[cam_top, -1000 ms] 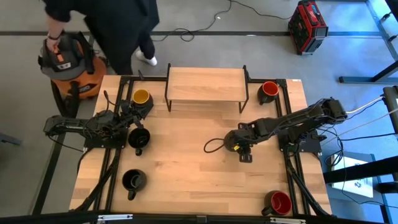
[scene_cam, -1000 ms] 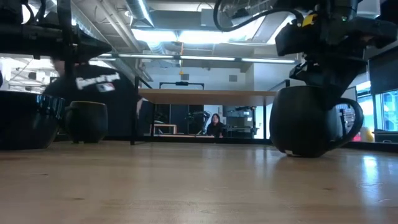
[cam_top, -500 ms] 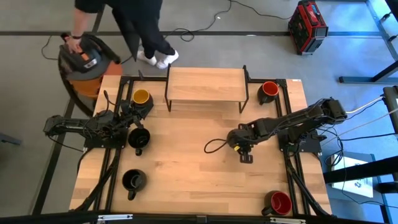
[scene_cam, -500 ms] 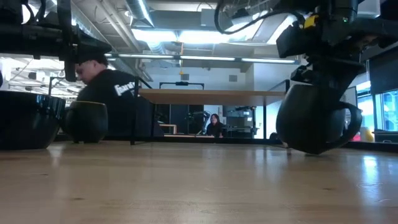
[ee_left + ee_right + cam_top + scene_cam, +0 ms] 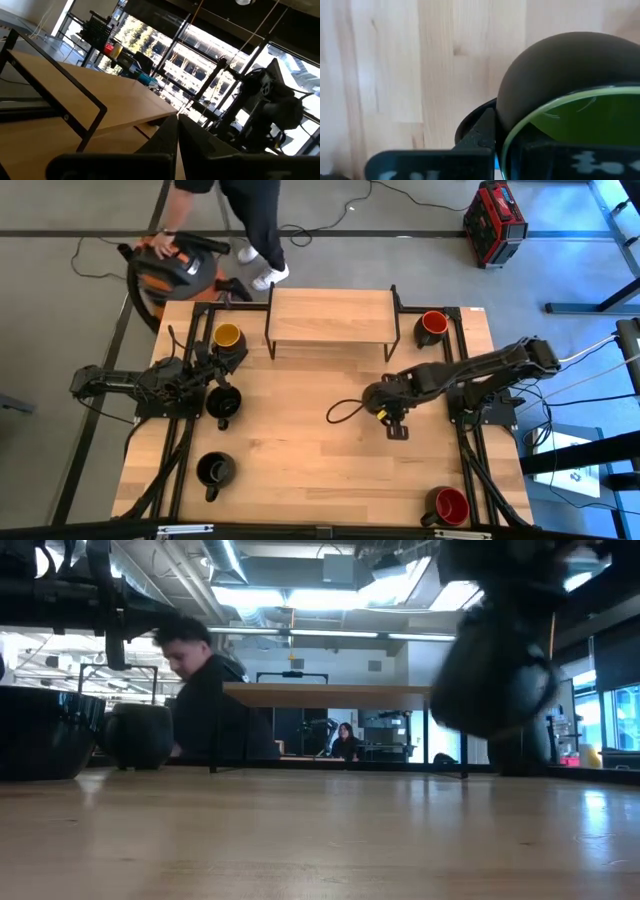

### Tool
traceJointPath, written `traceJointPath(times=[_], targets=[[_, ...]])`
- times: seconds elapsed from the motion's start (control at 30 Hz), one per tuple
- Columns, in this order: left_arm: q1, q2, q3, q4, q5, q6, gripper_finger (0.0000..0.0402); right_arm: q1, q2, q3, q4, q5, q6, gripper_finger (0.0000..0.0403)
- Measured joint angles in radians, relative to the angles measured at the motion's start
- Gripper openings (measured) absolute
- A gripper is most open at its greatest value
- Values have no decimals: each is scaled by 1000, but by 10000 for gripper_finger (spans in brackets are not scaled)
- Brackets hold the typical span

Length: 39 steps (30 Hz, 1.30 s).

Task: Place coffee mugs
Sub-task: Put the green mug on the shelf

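Observation:
My right gripper (image 5: 384, 408) hangs over the middle of the table, shut on a coffee mug that is black outside (image 5: 560, 70) and green inside (image 5: 585, 115). Its handle (image 5: 340, 414) sticks out toward the table's right. In the low view this mug (image 5: 495, 670) hangs clear of the tabletop. My left gripper (image 5: 208, 372) rests shut at the left, between a yellow-inside mug (image 5: 228, 337) and a black mug (image 5: 222, 401). Another black mug (image 5: 215, 470) and two red-inside mugs (image 5: 432, 326) (image 5: 448, 505) stand on the table. My right gripper holds the green-inside mug at its rim (image 5: 506, 131), next to the handle. One finger (image 5: 481, 134) lies against the outer wall; the other shows inside the mug. The fingers come from above. The mug hangs below them, lifted clear of the table.
A low wooden shelf on a black frame (image 5: 332, 317) stands at the table's far middle. Black rails (image 5: 462, 380) run along both sides. Behind the far left corner a person bends over an orange shop vacuum (image 5: 172, 272).
The green-inside mug stood on the table a second ago. It tipped as one side came up and now hangs clear in my right gripper, which has risen. Behind the table the person has dragged the vacuum toward the right.

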State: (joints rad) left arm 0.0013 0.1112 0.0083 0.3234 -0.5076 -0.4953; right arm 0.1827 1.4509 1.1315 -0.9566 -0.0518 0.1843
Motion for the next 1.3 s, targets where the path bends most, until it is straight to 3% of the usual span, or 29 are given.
traceJointPath(times=[0.67,1.07,1.3], targets=[[0,0,0,0,1,5,7,-238,26,526,-334,114,-176,1],[0,0,0,-20,0,8,7,-464,241,901,-616,155,-323,1],[0,0,0,-27,0,8,7,-619,309,934,-615,113,-372,0]])
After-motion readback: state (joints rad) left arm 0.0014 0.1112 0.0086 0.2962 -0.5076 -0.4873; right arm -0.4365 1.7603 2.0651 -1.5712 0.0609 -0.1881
